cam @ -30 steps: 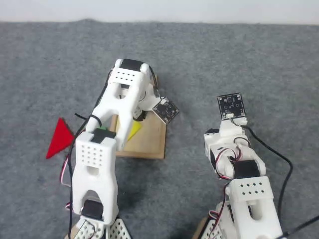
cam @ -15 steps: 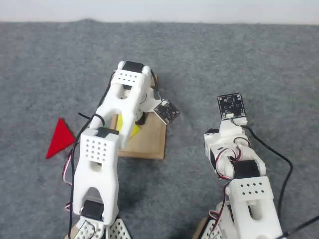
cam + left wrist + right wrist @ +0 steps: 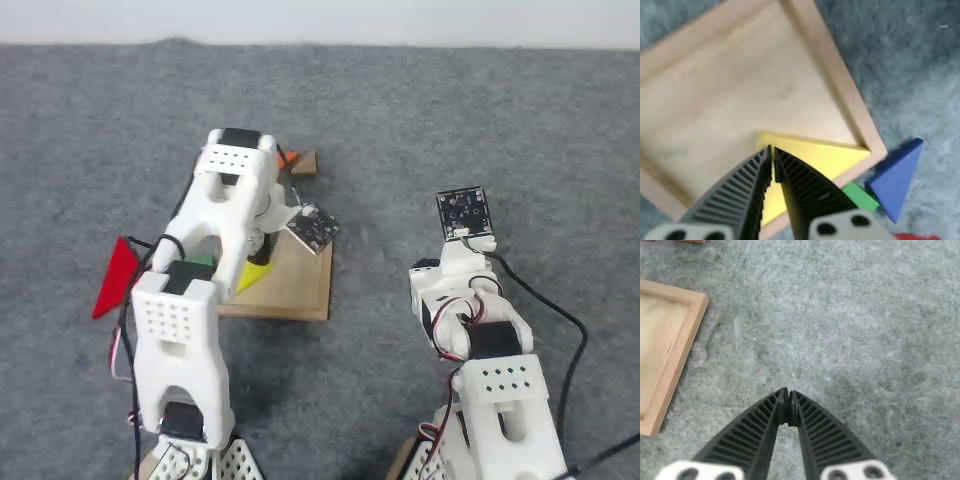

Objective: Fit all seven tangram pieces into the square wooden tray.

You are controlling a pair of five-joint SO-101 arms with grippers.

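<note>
Tray: square wooden tray (image 3: 300, 290), pale bare wood with a flat floor and a raised rim. It sits centre-left in the high view on grey fibrous carpet (image 3: 450, 120).
Piece in tray: yellow triangle (image 3: 820, 156), flat and smooth-painted. It lies inside the tray with one sharp tip in a corner and an edge along the rim.
Left gripper: left gripper (image 3: 771, 148), black ribbed fingers pressed together with nothing between them. Its tips are over the yellow triangle's inner edge; whether they touch it cannot be told.
Right gripper: right gripper (image 3: 788, 393), closed on nothing. It hangs above bare carpet, well apart from the tray, at the right of the high view.
Loose pieces: blue triangle (image 3: 895, 175) and green piece (image 3: 858, 196) lie on the carpet just outside the tray corner. Red triangle (image 3: 118, 277) lies at the left of the high view. Orange piece (image 3: 285, 158) lies beyond the tray's far edge, partly hidden by the arm.
Progress: early, in my judgement; only one piece is seen seated.
Risk, sliding: closed tips nudging the smooth yellow triangle could rotate it out of the corner or ride it onto the rim.
Risk, pickup: thin flat pieces on carpet pile offer little edge, so fingers may snag fibres or tip a piece.
Risk, collision: the blue triangle lies close to the rim, and a low sweep could knock it or shift the light tray.
</note>
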